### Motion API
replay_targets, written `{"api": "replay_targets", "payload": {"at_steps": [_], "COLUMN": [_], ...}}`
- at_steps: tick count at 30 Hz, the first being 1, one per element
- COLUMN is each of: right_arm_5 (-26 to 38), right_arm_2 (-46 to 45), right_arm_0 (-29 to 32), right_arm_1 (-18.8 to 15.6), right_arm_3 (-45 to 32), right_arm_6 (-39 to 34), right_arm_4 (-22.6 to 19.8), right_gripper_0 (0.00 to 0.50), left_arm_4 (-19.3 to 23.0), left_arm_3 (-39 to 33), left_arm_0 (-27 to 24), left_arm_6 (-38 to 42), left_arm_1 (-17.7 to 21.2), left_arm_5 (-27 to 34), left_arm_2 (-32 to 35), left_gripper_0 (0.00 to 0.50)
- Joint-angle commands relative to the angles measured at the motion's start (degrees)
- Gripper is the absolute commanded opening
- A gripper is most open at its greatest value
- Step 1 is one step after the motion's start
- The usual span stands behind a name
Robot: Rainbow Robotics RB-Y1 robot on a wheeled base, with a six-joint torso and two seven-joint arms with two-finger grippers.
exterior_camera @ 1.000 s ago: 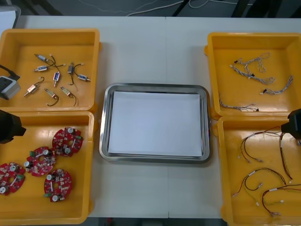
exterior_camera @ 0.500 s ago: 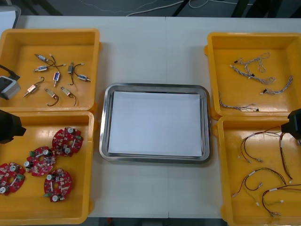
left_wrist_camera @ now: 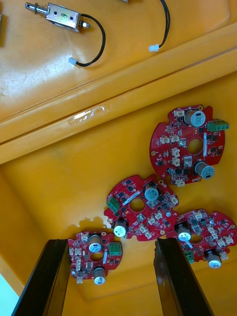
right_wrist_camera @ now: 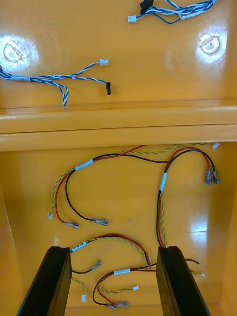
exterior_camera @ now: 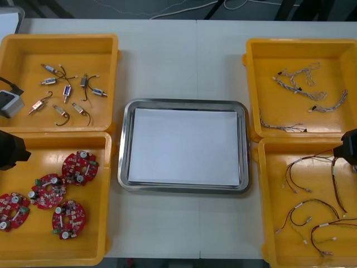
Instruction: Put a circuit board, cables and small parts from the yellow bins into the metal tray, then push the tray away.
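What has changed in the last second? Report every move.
Nothing visibly changed. The left gripper stays open over the red circuit boards, the right gripper open over the red and yellow cables; the metal tray remains where it was.

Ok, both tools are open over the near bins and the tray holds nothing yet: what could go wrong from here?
1. Under the left tool the circuit boards lie crowded, some edge to edge; closing on one could drag a neighbour along.
2. Below the right tool the red and yellow cables cross each other; lifting one may well pull others up with it.
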Motion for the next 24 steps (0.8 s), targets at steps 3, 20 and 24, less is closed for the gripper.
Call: {"api": "replay_targets", "payload": {"at_steps": [3,20,24], "right_arm_5": [0.2,0.2,0.2], "right_arm_2": [0.9,-2.2,-2.4], "right_arm_0": [-1.2,6.2,7.4], "right_arm_1": [-0.9,-0.2,-0.2], "right_arm_3": [-0.3,-1.3,-1.3], "right_arm_6": [0.8,-10.5,-15.8], "right_arm_4": [0.3,2.1,3.2], "right_gripper_0": [0.500,0.500,0.500], "left_arm_4": [-0.5,1.2,3.7], "left_arm_3": [-0.2,0.7,0.7], "left_arm_0": [-1.4,-1.5,-1.5], "left_arm_6": [3.1,3.6,4.3], "left_arm_1": [2.3,1.7,2.1], "left_arm_5": [0.5,2.1,2.1], "left_arm_2": [-0.2,-1.3,0.8], "left_gripper_0": [0.500,0.500,0.500]}}
